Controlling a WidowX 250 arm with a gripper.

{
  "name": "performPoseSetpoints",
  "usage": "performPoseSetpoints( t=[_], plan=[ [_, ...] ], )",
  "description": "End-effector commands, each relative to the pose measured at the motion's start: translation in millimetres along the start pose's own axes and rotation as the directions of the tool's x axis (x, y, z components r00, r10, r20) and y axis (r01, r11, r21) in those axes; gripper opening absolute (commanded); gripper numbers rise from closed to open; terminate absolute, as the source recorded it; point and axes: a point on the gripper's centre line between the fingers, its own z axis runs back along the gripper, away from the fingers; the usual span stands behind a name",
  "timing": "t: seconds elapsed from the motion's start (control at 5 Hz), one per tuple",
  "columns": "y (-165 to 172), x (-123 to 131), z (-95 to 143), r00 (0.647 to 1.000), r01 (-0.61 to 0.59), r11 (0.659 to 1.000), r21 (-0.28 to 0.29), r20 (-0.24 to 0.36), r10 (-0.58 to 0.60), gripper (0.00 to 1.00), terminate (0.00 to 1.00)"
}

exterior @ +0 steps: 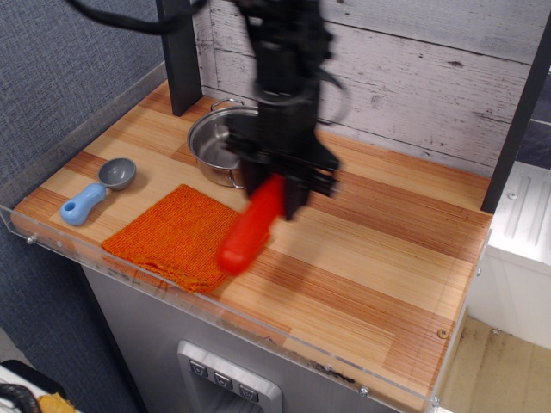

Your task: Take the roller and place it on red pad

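The black robot hand [277, 179] is clamped on the upper end of the long glossy red cylindrical roller [250, 225], which hangs tilted below it, clear of the bench. The roller's long axis runs diagonally: the gripped end points up and toward the back wall, the free rounded end points down and toward the front-left of the bench. The frame is motion-blurred, so the exact fingertip contact cannot be resolved. The free end of the roller overlaps the right corner of the square orange-red knitted pad [176, 236] in this view; whether it touches the cloth cannot be determined. The pad lies flat below and to the left of the hand, with its front corner close to the transparent acrylic lip [129, 271] that borders the front edge of the striped wooden bench [379, 267]. Directly behind the hand, partly hidden by it, stands the round stainless-steel pot [219, 138] with wire handles. Far to the left of the hand, beyond the pad, lies the grey scoop with a light blue handle [96, 191], near the left edge of the bench. To the right of the hand the bench surface is bare wood out to the right edge. A dark vertical post [179, 52] rises at the back-left, against the whitewashed plank wall [430, 77].
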Motion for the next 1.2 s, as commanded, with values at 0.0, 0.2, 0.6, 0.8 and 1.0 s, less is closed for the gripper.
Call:
performPoseSetpoints(
  t=[0.0, 0.2, 0.6, 0.8, 1.0],
  plan=[
    [44.0, -16.0, -7.0, 0.988, -0.156, 0.988, 0.005, -0.019, 0.156, 0.0, 0.0],
    [46.7, -19.7, -11.7, 0.959, -0.283, 0.959, -0.03, 0.023, 0.283, 0.0, 0.0],
    [39.2, -14.1, -28.5, 0.915, -0.398, 0.917, -0.027, 0.062, 0.399, 0.0, 0.0],
    [42.0, -16.0, -31.9, 0.89, -0.45, 0.892, -0.03, 0.071, 0.451, 0.0, 0.0],
    [45.4, -19.6, -32.7, 0.881, -0.468, 0.883, -0.019, 0.072, 0.468, 0.0, 0.0]
  ],
)
